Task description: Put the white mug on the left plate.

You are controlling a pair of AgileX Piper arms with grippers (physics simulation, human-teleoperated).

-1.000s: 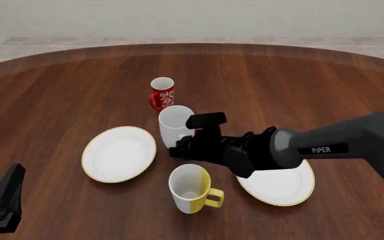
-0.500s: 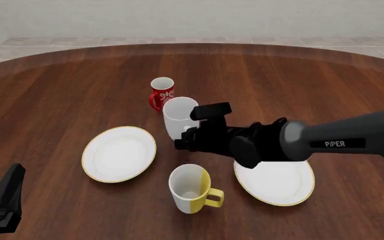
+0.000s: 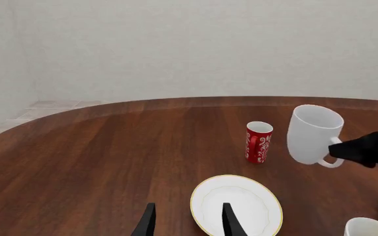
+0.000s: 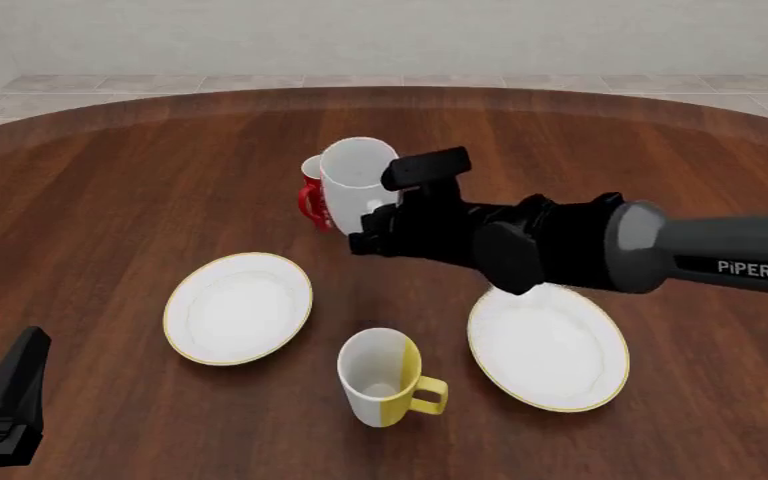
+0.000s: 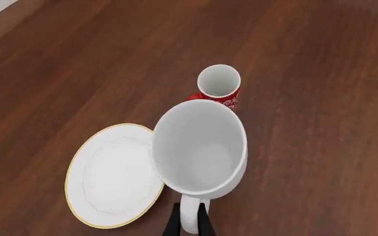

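The white mug hangs in the air, tilted, above the table, in front of the red mug. My right gripper is shut on its handle; the right wrist view shows the mug's open mouth with the fingers pinching the handle. The left wrist view shows the mug lifted too. The left plate lies on the table down and left of the mug, bare; it also shows in the right wrist view and the left wrist view. My left gripper is open and empty at the near left corner.
A small red patterned mug stands just behind the held mug. A half-yellow, half-white mug stands near the front, between the plates. The other white plate lies at the right, under my right arm.
My right gripper has lifted the white mug off the table and carried it up and away from me, so it now hangs in front of the red mug. The left arm has not moved.
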